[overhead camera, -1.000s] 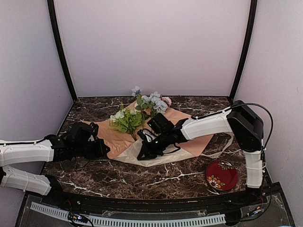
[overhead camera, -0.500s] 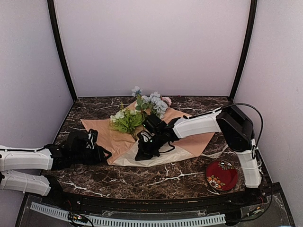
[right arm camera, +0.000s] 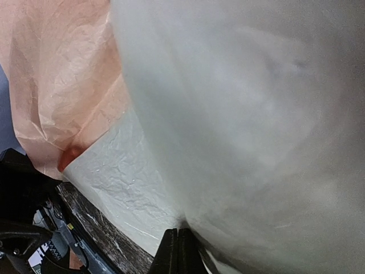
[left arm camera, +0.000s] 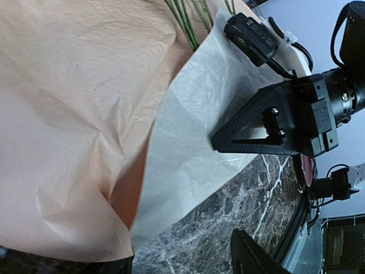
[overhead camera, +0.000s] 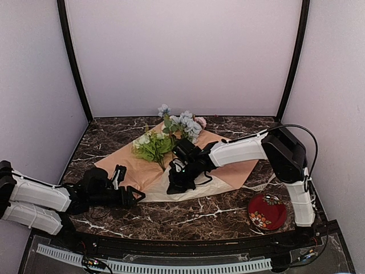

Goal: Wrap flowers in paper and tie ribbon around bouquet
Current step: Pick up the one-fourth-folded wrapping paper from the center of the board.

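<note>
The flowers [overhead camera: 165, 137] lie on the paper [overhead camera: 228, 162], blooms toward the back. The right gripper [overhead camera: 173, 185] has fingers pressed together, probably pinching the folded near flap. The left gripper [overhead camera: 130, 197] is spread and empty by the left corner. Grab that corner low, then fold over the stems.

Your view has the paper [left arm camera: 74, 114] filling the left, peach side up, its cream flap at centre. Stems of the flowers [left arm camera: 185, 20] enter at top; the right gripper [left arm camera: 219, 140] lies over the flap.
</note>
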Available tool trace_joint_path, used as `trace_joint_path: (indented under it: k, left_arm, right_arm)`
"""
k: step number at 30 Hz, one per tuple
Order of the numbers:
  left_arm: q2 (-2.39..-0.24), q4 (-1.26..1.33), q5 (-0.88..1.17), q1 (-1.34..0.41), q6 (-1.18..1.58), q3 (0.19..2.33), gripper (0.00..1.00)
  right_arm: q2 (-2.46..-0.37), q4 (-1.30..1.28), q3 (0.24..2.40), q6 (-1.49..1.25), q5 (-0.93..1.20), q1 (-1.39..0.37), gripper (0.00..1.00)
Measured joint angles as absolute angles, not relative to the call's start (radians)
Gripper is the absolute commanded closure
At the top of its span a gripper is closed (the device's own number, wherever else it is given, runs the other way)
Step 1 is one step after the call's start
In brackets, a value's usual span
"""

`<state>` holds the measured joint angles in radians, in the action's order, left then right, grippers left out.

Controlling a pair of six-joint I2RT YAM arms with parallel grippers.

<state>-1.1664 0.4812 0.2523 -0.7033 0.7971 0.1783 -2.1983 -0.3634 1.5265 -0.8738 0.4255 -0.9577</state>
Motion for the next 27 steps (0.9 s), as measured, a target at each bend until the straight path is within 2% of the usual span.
trace_joint_path:
  k: [6,12,15,18,20,23,27]
  left_arm:
    - [-1.187,0.527,0.202,-0.819,0.797,0.193,0.39]
    - [-1.188,0.452,0.120,-0.842,0.887,0.196,0.42]
    - [-1.064,0.328,0.051,-0.867,0.939,0.195,0.38]
    - [-0.902,0.223,-0.019,-0.886,0.973,0.195,0.28]
    - [-0.823,0.170,-0.064,-0.887,0.987,0.195,0.27]
    - [-0.799,0.121,-0.105,-0.887,0.987,0.194,0.25]
    - [-0.902,0.112,-0.091,-0.887,0.968,0.195,0.24]
  right_arm:
    - [-2.175,-0.335,1.493,-0.869,0.377,-0.971,1.00]
    - [-2.158,-0.315,1.466,-0.858,0.360,-0.974,1.00]
    - [-2.157,-0.313,1.465,-0.858,0.352,-0.982,1.00]
    - [-2.152,-0.300,1.454,-0.859,0.346,-0.985,1.00]
    - [-2.148,-0.280,1.439,-0.863,0.344,-0.986,1.00]
    - [-2.137,-0.253,1.417,-0.869,0.339,-0.987,1.00]
    - [-2.128,-0.217,1.391,-0.885,0.337,-0.988,1.00]
